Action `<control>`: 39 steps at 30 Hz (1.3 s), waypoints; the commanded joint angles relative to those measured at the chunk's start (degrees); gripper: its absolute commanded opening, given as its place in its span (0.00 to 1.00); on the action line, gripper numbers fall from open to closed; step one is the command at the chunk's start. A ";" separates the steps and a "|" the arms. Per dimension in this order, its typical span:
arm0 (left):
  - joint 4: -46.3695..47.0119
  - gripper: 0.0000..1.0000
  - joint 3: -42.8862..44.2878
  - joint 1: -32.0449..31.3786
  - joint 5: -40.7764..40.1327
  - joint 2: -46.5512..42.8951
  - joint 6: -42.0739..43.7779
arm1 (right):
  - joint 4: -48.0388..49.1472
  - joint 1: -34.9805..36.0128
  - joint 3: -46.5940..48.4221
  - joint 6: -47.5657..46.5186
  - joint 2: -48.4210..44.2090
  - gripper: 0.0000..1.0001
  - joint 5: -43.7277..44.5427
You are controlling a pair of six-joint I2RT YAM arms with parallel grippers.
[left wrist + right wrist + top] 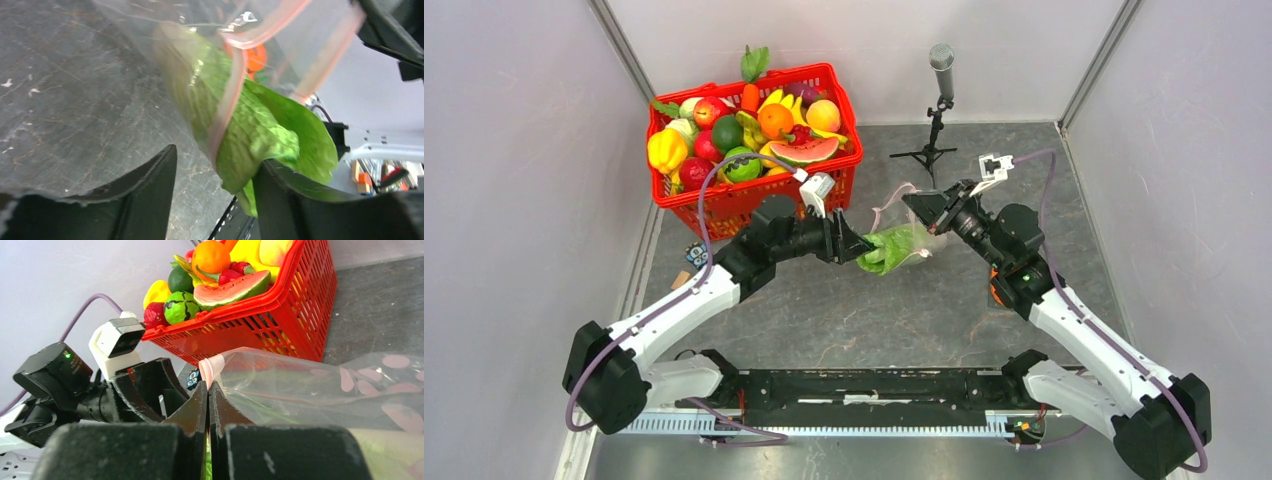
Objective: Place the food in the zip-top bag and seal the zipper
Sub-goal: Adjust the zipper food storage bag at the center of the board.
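The long green cabbage (894,248) (250,135) lies stem-end first in the mouth of the clear zip-top bag (921,232) (310,385), its near end sticking out. My left gripper (859,247) (217,157) is open around that end; the cabbage touches only the right finger. The pink-red zipper (230,90) (212,367) loops over the cabbage. My right gripper (914,203) (208,385) is shut on the bag's zipper edge, holding it up off the table. More food sits in the red basket: a watermelon slice (804,152), an orange (775,120), a yellow bell pepper (666,150).
The red mesh basket (734,200) (280,320), heaped with toy produce, stands at the back left against the wall. A microphone on a small tripod (941,60) stands at the back centre. White walls close in both sides.
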 commanded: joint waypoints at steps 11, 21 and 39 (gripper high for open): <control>2.31 0.10 6.76 0.01 1.02 2.73 -2.21 | 0.43 0.61 3.07 -3.41 1.41 0.00 -3.54; -8.47 0.12 18.00 0.01 6.35 5.12 7.27 | -8.69 1.86 2.97 -7.01 2.47 0.00 3.31; 38.09 0.02 -3.41 -1.75 -5.73 4.94 1.76 | 15.22 5.04 6.55 14.39 4.39 0.00 -8.18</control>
